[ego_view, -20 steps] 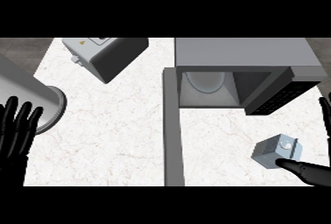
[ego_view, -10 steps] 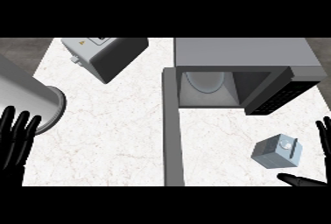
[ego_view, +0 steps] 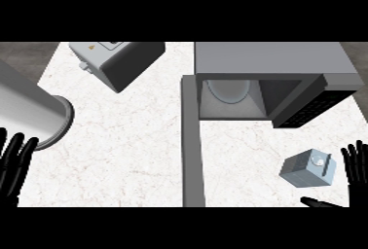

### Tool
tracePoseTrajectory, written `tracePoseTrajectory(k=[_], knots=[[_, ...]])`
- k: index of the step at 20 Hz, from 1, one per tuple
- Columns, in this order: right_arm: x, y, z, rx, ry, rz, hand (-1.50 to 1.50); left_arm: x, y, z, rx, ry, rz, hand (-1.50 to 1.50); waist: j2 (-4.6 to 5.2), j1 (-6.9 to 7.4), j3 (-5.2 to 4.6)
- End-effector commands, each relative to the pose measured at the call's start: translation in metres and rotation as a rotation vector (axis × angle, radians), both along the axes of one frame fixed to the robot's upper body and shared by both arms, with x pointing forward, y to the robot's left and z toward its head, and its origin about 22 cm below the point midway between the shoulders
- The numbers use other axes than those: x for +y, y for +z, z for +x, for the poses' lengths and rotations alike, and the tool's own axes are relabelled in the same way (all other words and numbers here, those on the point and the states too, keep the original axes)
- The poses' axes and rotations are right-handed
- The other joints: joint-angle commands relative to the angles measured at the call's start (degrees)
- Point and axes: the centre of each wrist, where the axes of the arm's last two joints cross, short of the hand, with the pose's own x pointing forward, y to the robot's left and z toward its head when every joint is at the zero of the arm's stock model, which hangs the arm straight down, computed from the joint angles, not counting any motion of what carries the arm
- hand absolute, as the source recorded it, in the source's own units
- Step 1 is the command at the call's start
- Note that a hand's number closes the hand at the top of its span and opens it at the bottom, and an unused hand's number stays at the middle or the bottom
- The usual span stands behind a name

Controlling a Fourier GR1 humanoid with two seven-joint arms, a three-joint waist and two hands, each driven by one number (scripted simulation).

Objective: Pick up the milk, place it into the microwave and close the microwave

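Note:
The milk [ego_view: 309, 168] is a small grey-blue carton with a round cap, standing on the white counter at the lower right. My right hand [ego_view: 355, 170] is just right of it, open with fingers straight up, its thumb [ego_view: 320, 203] reaching in below the carton without touching it. The microwave [ego_view: 269, 82] sits at the upper right with its cavity showing a round plate inside. Its open door [ego_view: 192, 146] juts toward me as a long grey slab. At the lower left edge rests my left hand [ego_view: 13, 164], open with fingers up.
A grey toaster-like box [ego_view: 119, 61] stands tilted at the upper left. A large metal cylinder [ego_view: 32, 114] comes in from the left edge above my left hand. White marble counter spans between the cylinder and the microwave door.
My right hand has moved lower, its thumb away from the milk, with more of its fingers now in view. The left hand sank lower. The milk stayed put.

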Motion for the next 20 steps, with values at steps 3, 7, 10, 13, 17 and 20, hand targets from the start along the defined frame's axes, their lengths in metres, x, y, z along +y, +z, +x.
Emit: tracePoseTrajectory(k=[3,7,10,13,17,20], knots=[[-0.016,-0.028,0.008,0.004,0.008,0.019,-1.50,-0.010,0.002,0.004,0.011,0.018,0.009,-1.50,0.03,-0.06,0.01],[0.005,-0.064,0.023,0.007,0.034,0.055,-1.50,0.005,-0.006,-0.006,0.005,0.015,-0.001,-1.50,0.06,0.30,0.01],[-0.009,-0.086,0.011,-0.001,-0.017,0.062,-1.50,-0.004,0.004,-0.010,0.005,0.005,0.026,-1.50,0.07,0.29,0.05],[-0.019,-0.084,0.009,0.017,-0.014,0.035,-1.50,0.002,0.000,-0.005,0.015,0.013,0.024,-1.50,0.02,0.07,0.00],[-0.035,-0.091,0.026,0.001,0.011,0.055,-1.50,-0.008,0.016,-0.018,0.005,0.006,0.011,-1.50,0.05,0.32,0.04],[-0.025,-0.106,0.018,0.021,0.021,0.038,-1.50,-0.007,0.005,-0.005,0.004,0.012,0.009,-1.50,0.04,0.14,0.02]])
